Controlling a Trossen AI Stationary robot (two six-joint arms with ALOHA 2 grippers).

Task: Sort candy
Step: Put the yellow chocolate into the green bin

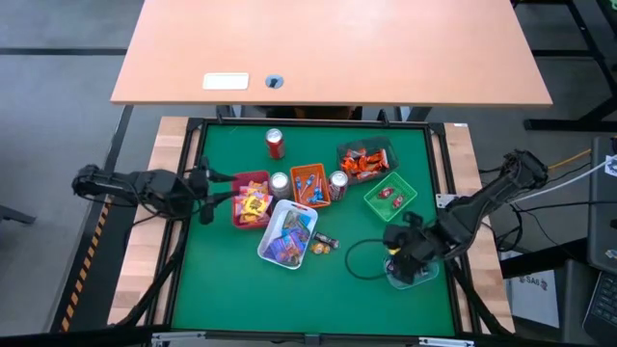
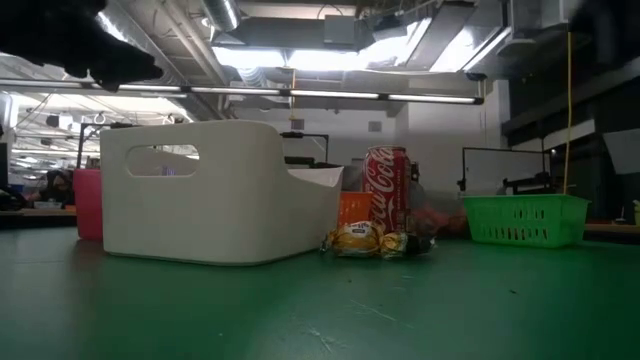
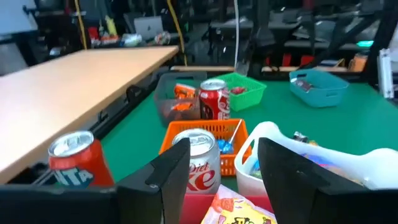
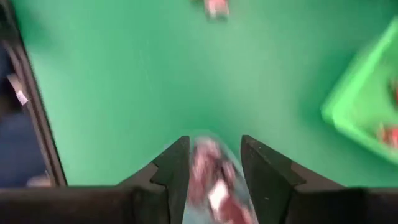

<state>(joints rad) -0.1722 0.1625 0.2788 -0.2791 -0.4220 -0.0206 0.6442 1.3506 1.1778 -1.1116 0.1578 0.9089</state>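
Looking down from the high view, I see the right gripper [image 1: 409, 258] at about five o'clock on the green mat [image 1: 241, 299], over a teal tray [image 1: 424, 278], while the left gripper [image 1: 214, 200] waits at nine o'clock beside the pink tray [image 1: 237, 183]. Most candy already sits in trays; three loose candies [image 1: 325, 242] lie near the centre, just beside the white tray [image 1: 271, 231]. From the low view, those loose candies [image 2: 380, 242] rest on the mat in front of a red can [image 2: 387, 195], small crinkly twists that I judge light, soft and a bit slippery, best pinched across the plump middle rather than the wrapper tails. In the left wrist view, the left fingers [image 3: 168, 177] stand released with nothing between them, above yellow candy [image 3: 239, 208] in the pink tray. In the right wrist view, the right fingers [image 4: 177, 168] are parted with a blurred pink-and-white candy [image 4: 208, 177] between them; I cannot tell whether they grasp it or have let go. A thing so light could cling to a pad.
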